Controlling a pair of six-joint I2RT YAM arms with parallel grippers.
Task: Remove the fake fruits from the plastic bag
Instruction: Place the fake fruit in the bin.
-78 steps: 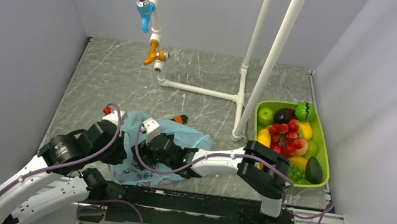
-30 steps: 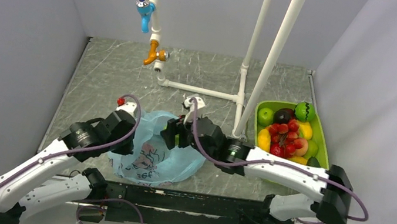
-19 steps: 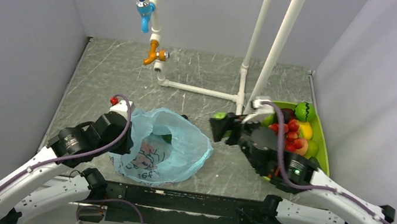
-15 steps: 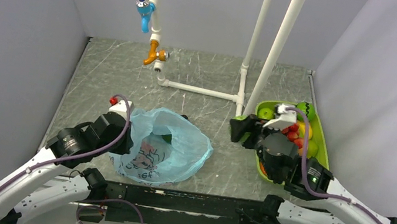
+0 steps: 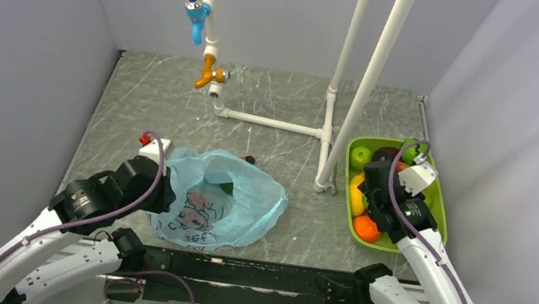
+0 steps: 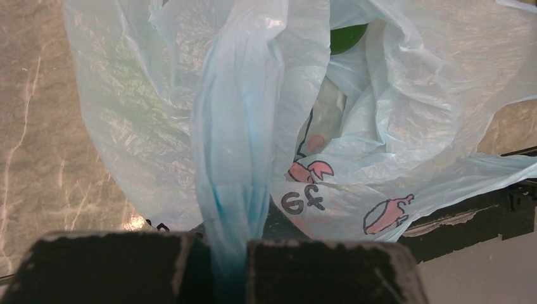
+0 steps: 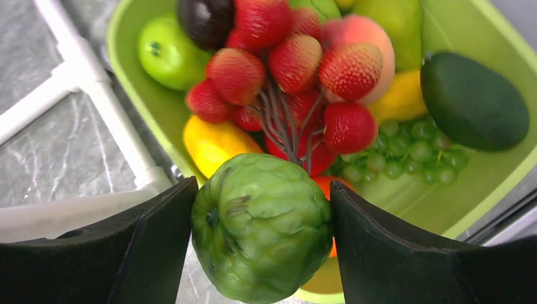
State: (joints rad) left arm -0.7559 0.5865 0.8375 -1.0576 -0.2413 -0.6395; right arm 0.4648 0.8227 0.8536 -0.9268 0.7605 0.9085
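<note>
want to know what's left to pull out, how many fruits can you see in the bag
1: a green fruit lying inside the open bag. The folds may hide more. A small dark thing at the bag's far edge is too small to tell.

On my screen the plastic bag reads as thin, translucent film, crinkled and faintly shiny where light catches the folds. The left end effector looks matt black with rough, chipped edges. The worktop is smooth grey stone-look (veined like marble). The knobbly green fruit is matt and bumpy, the strawberries dimpled, the avocado dull and finely pebbled, the lime tub glossy plastic.
</note>
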